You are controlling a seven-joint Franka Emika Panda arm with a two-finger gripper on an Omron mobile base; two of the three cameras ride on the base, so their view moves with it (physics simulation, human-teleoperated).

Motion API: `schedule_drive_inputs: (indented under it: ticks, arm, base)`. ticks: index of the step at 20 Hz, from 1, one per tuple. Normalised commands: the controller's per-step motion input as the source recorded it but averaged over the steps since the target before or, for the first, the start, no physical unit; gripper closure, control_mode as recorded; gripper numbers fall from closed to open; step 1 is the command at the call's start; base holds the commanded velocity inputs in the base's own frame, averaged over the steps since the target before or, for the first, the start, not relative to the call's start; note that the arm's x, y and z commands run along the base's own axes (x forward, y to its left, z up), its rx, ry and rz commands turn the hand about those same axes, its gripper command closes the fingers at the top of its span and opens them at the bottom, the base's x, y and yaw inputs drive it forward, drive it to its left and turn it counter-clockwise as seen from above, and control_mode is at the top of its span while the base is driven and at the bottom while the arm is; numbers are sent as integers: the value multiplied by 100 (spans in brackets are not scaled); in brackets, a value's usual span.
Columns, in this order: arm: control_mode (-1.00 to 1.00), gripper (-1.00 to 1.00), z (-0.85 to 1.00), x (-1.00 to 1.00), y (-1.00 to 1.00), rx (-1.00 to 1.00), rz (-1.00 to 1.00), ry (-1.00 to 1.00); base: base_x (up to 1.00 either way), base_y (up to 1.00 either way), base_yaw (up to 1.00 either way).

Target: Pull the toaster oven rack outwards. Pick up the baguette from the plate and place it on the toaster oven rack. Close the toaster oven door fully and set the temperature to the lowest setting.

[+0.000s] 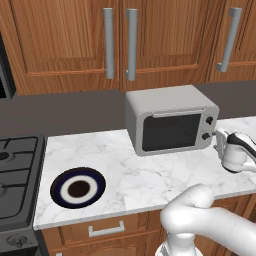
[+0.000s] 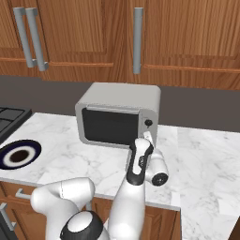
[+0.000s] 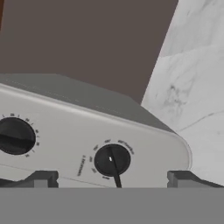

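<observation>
On the marble bench (image 1: 150,175), the toaster oven (image 1: 170,120) stood against the back wall with its door (image 1: 171,131) shut. The jaws (image 3: 111,177) were spread wide, empty, just in front of the oven's control panel, straddling one dark knob (image 3: 112,159); a second knob (image 3: 15,136) sat beside it. The plate (image 1: 78,187) lay bare well to the left, near the stove (image 1: 17,170).
</observation>
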Motion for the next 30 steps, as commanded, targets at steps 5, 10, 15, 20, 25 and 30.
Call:
schedule_drive_inputs:
  ticks: [5,10,15,20,25,30]
  arm:
    - [-100,-100,-8,0,0,0,0,-9]
    - [-100,-100,0,0,2,0,0,-10]
    - [-100,-100,-1,9,0,0,0,-5]
    - [-100,-100,-3,10,0,0,0,0]
    - [-100,-100,0,6,0,0,0,0]
    - [-100,-100,0,8,0,0,0,0]
  base:
    - [0,0,0]
    - [0,0,0]
    - [0,0,0]
    - [0,0,0]
    - [0,0,0]
    - [0,0,0]
